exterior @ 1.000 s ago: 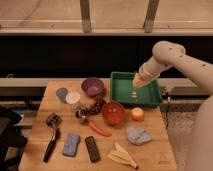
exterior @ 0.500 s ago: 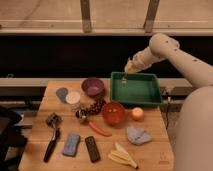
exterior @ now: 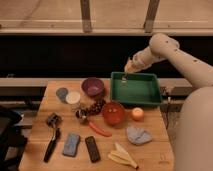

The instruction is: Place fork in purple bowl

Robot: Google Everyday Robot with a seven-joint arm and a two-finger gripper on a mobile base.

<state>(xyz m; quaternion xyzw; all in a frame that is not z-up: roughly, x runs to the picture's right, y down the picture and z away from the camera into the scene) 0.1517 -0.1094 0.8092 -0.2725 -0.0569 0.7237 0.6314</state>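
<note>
Trouble from here is mostly a matter of the release point. The end effector (exterior: 125, 72) sits right of centre in the upper half of the frame, above the upper-left corner of the green bin (exterior: 142, 90). It looks clamped on the fork (exterior: 123, 78), which shows as a thin pale sliver hanging just below it. The purple bowl (exterior: 92, 86) lies to the left of the bin, close beside it on the counter (exterior: 35, 125), and the fork has not reached it.

If you let go now, the fork would drop into the bin or catch on its rim. If you descend before clearing the bin's left wall, the tip could strike that wall and twist in the grip. The bowl is small and the fork looks about as long as the bowl is wide, so a release off centre could leave the fork tipped over the edge or nudge the bowl toward the dark cluster (exterior: 93, 107) below it. The red-orange bowl (exterior: 114, 113) sits lower in the frame, so take care not to drift down toward it.

Compared with half a second ago, the end effector has stayed in place at the bin's far edge, and a second ago it was further right over the bin. Nothing on the counter has shifted.
</note>
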